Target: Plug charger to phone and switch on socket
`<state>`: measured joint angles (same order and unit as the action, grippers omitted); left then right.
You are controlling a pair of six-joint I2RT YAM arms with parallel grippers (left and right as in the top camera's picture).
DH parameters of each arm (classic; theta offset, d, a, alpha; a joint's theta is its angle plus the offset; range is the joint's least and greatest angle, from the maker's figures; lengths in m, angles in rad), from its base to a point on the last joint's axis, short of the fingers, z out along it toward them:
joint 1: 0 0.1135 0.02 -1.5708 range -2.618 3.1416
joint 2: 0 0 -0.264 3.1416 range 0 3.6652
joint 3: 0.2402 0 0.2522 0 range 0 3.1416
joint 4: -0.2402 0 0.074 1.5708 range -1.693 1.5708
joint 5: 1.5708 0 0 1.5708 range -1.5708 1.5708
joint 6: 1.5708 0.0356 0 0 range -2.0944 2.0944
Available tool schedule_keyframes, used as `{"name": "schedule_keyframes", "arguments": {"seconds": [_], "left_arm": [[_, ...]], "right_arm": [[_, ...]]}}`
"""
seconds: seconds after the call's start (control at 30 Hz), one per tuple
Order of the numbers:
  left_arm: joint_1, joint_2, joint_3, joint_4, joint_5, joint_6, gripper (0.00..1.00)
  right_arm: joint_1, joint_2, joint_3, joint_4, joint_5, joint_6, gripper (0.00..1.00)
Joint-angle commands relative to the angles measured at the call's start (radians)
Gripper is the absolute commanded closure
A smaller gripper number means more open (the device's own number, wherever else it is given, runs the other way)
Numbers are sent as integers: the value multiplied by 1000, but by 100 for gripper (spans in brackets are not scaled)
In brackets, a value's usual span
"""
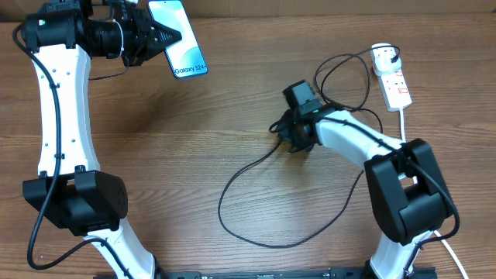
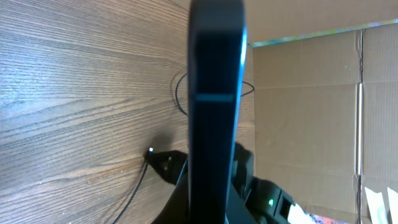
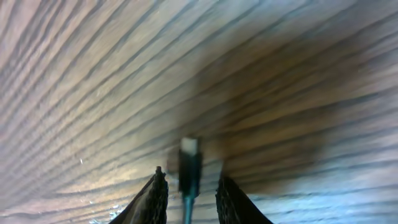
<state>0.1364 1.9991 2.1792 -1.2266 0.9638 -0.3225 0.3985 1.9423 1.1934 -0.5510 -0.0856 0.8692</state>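
My left gripper (image 1: 159, 35) holds the phone (image 1: 180, 39) up at the back left, its light blue screen facing up with "Galaxy S24" on the near short edge. In the left wrist view the phone (image 2: 216, 93) shows edge-on as a dark slab. The charger (image 1: 232, 182), a thin black cable, loops over the table's middle. Its connector tip (image 3: 189, 165) lies on the wood between the fingers (image 3: 158, 193) of my right gripper (image 1: 280, 128), with a gap on each side. The socket (image 1: 395, 85) lies at the back right, the charger's plug (image 1: 385, 56) in its far end.
A thick white cord (image 1: 404, 124) runs from the socket toward the right arm's base. Cardboard walls (image 2: 311, 112) stand beyond the table's edge. Bare wood lies between the two arms.
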Motion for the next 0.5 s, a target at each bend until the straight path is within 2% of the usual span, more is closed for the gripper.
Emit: {"name": "schedule_keyframes", "arguments": {"seconds": [0.0, 0.17, 0.47], "left_arm": [[-6, 2, 8, 4, 15, 2, 96], [-6, 2, 8, 2, -5, 1, 96], [-6, 2, 8, -3, -4, 1, 96]], "right_arm": [[-40, 7, -2, -3, -132, 21, 75], [-30, 7, -2, -11, -208, 22, 75], [-1, 7, -2, -23, -132, 74, 76]]}}
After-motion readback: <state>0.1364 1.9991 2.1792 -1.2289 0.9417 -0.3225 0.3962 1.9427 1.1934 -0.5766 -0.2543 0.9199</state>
